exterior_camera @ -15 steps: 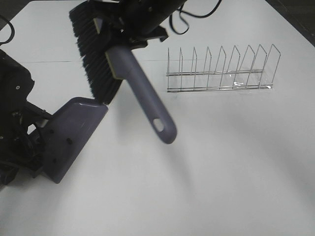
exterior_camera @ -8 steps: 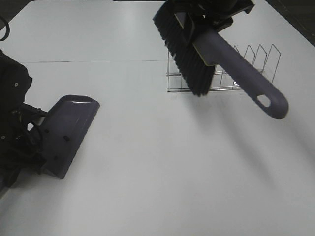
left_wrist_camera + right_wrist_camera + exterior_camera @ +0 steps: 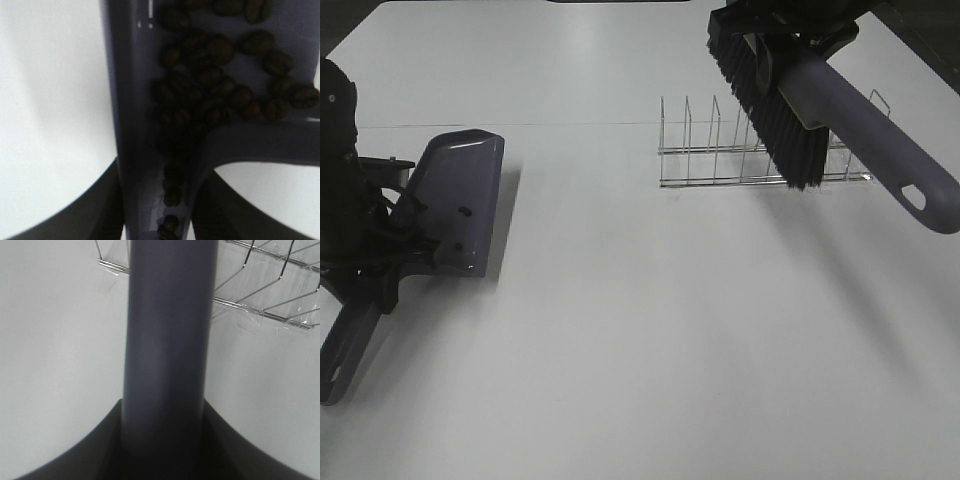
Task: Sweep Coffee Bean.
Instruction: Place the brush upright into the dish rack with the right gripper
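Note:
The coffee beans (image 3: 215, 85) lie in a heap inside the purple dustpan (image 3: 132, 100), against its back wall; in the exterior high view they are hidden. The dustpan (image 3: 455, 200) is tilted at the left of the table, its handle pointing to the near left. My left gripper (image 3: 382, 240) is shut on the dustpan's handle, as the left wrist view shows (image 3: 155, 220). My right gripper (image 3: 790, 25) is shut on the purple brush (image 3: 840, 100) and holds it in the air above the wire rack, its black bristles (image 3: 770, 110) facing down. The brush handle (image 3: 167, 330) fills the right wrist view.
A wire rack (image 3: 760, 150) with several dividers stands at the back right, under the brush; it also shows in the right wrist view (image 3: 260, 285). The white table (image 3: 650, 340) spreads across the view. The left arm's dark body (image 3: 335, 180) stands at the left edge.
The right gripper has carried the brush from above the dustpan rightwards to above the rack. The left gripper has swung the dustpan's mouth toward the far side.

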